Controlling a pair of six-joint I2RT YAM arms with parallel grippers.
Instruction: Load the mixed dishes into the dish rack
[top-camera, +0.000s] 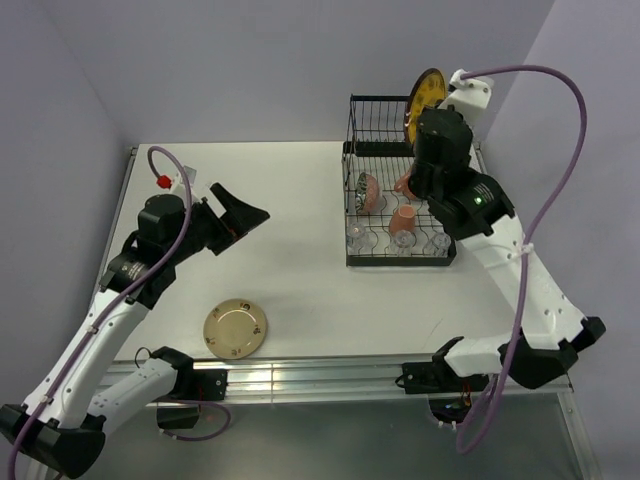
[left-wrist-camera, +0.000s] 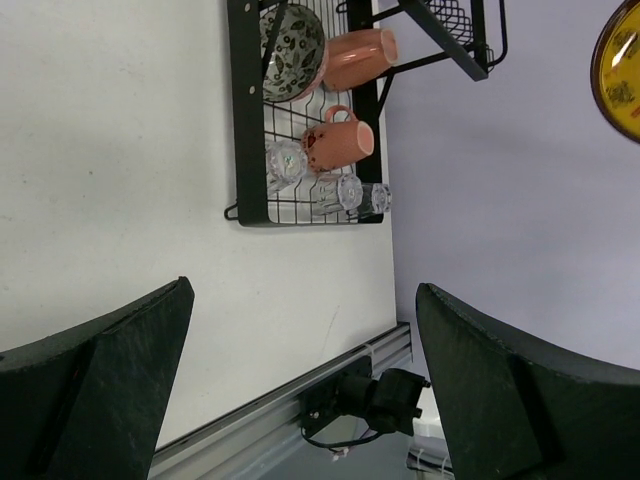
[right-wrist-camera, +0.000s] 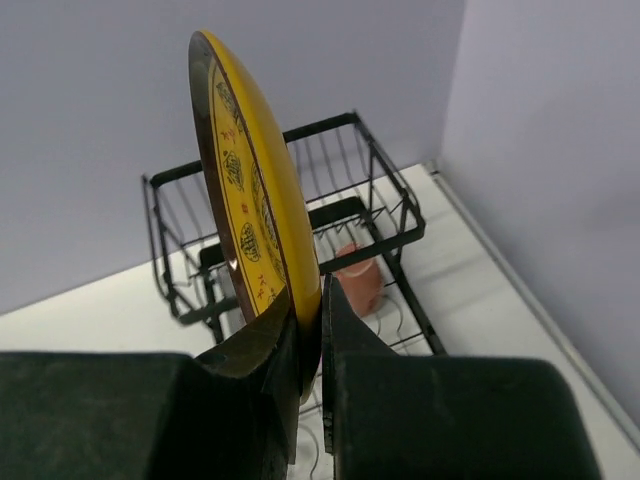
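Note:
My right gripper (top-camera: 427, 120) (right-wrist-camera: 312, 305) is shut on the lower rim of the yellow patterned plate (top-camera: 425, 98) (right-wrist-camera: 250, 200). It holds the plate upright on edge above the far end of the black wire dish rack (top-camera: 398, 263) (right-wrist-camera: 330, 215). In the rack's low section lie the dark patterned bowl (left-wrist-camera: 290, 40), two orange mugs (top-camera: 403, 222) (left-wrist-camera: 358, 58) and small clear glasses (left-wrist-camera: 285, 160). The tan plate (top-camera: 236, 329) lies flat on the table near the front edge. My left gripper (top-camera: 245, 212) (left-wrist-camera: 305, 340) hangs open above the table's left part, with nothing between its fingers.
The white table (top-camera: 300, 250) ends at a metal rail (top-camera: 320, 378) along the front. Purple-grey walls close the back and the right side, just behind the rack. The right arm's cable (top-camera: 560, 150) loops above the rack's right side.

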